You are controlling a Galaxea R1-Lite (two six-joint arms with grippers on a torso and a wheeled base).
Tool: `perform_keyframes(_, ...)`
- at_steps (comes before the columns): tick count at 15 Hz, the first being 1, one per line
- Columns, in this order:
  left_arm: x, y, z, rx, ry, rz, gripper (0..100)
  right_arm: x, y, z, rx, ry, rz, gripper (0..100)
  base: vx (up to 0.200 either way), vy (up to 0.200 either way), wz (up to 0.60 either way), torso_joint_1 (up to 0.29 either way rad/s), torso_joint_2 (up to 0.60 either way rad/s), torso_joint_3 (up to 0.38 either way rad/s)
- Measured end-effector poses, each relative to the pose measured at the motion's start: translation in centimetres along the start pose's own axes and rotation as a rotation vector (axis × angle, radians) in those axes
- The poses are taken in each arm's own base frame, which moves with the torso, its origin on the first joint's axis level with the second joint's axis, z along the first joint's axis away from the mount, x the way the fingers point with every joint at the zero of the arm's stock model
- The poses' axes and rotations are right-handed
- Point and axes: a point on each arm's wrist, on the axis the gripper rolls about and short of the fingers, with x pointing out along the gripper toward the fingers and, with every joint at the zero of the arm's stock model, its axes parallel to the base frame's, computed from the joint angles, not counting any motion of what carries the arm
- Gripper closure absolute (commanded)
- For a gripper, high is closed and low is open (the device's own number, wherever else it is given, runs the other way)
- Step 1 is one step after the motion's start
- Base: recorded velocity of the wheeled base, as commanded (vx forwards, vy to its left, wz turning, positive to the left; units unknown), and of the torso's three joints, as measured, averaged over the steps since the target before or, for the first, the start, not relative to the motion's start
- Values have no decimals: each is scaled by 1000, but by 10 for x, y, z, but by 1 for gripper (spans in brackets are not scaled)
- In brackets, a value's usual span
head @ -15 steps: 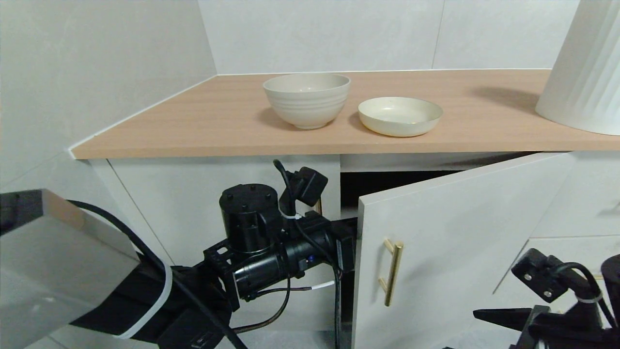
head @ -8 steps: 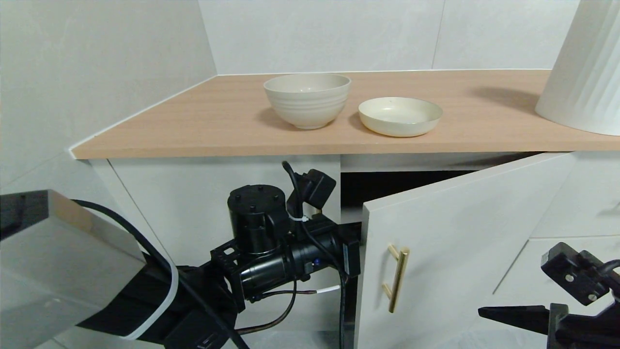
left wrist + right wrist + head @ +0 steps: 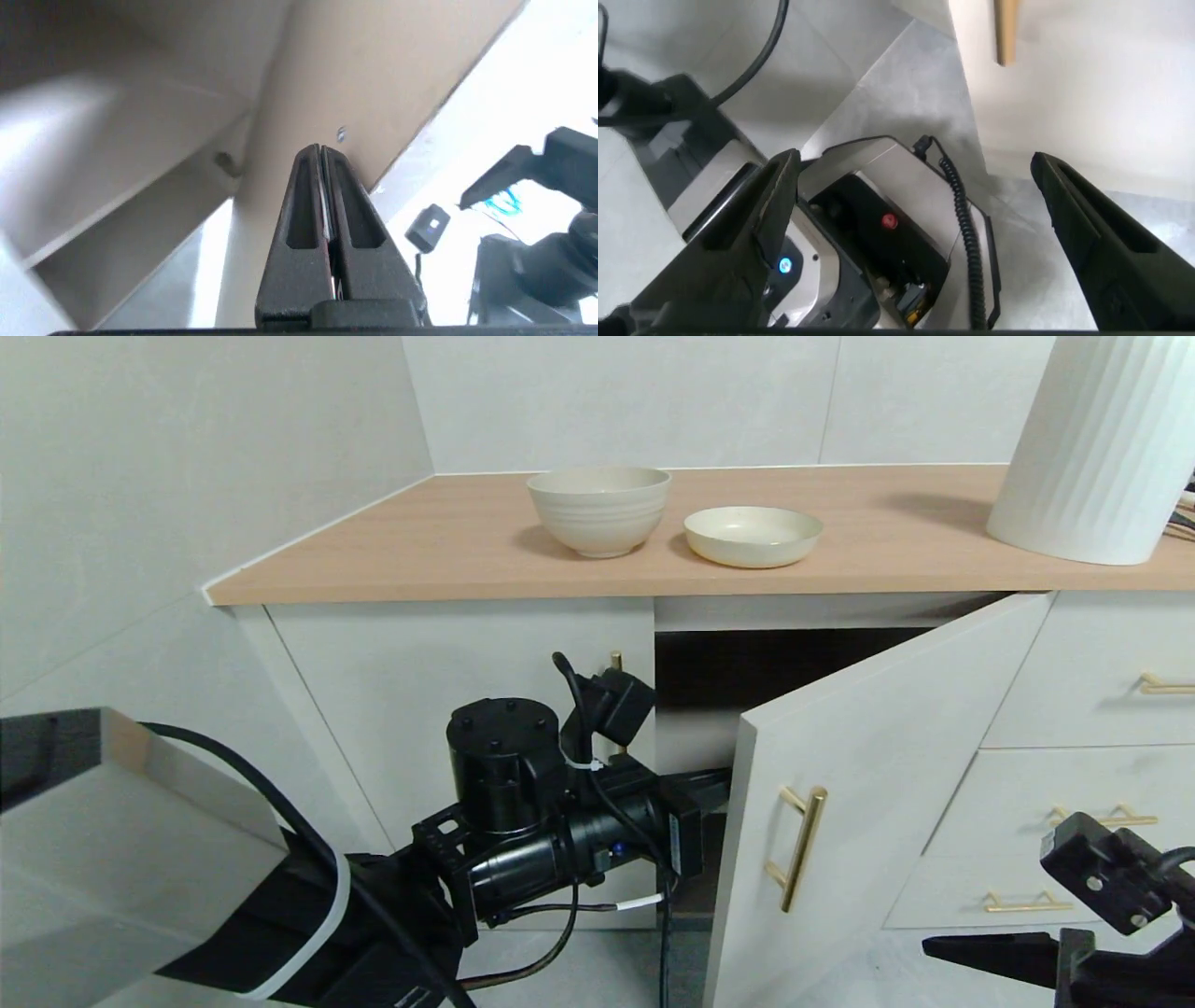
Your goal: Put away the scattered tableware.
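A cream ribbed bowl stands upright on the wooden counter, mouth up, nearer the front edge than the back and near the corner where the two walls meet. Just beside it, on the robot's right, lies a shallow cream dish, flat on its base with the hollow facing up. The two are close but apart. Both are round, so neither has a long axis to point anywhere. Farther right on the counter stands a tall ribbed white container.

Below the dish the cabinet door hangs open, swung out towards the robot. Its gold bar handle runs vertically. A stack of drawers with gold pulls sits to the right of the opening.

The left gripper lies roughly level at the door's free edge, pointing into the dark opening. In the left wrist view its fingers are pressed together with nothing between them, tips close to the door's inner face; whether they touch it cannot be told.

The right gripper is low, in front of the drawers. Its fingers are spread wide and hold nothing.
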Motion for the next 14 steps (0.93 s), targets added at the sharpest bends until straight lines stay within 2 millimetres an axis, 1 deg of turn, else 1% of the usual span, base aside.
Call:
perform_keyframes(4, 2, 2, -3, -2, 6, 1, 100, 0, 0, -1, 0, 4, -2, 0, 0, 0, 0, 0, 0, 0)
perform_keyframes(7, 7, 4, -5, -4, 11, -2, 100, 0, 0, -1, -1, 4, -3, 0, -200, 0, 0, 4, 4, 2)
perform_keyframes(9, 13, 7, -6, -3, 7, 2, 100, 1, 0, -1, 0, 5, -3, 0, 0, 0, 0, 0, 0, 0)
perform_keyframes(11, 25, 9, -2, 7, -19, -8, 100, 1, 0, -1, -1, 5, -2, 0, 0, 0, 0, 0, 0, 0)
perform_keyframes(14, 34, 18, -5, 12, -37, 10, 100, 1, 0, -1, -1, 6, -1, 0, 0, 0, 0, 0, 0, 0)
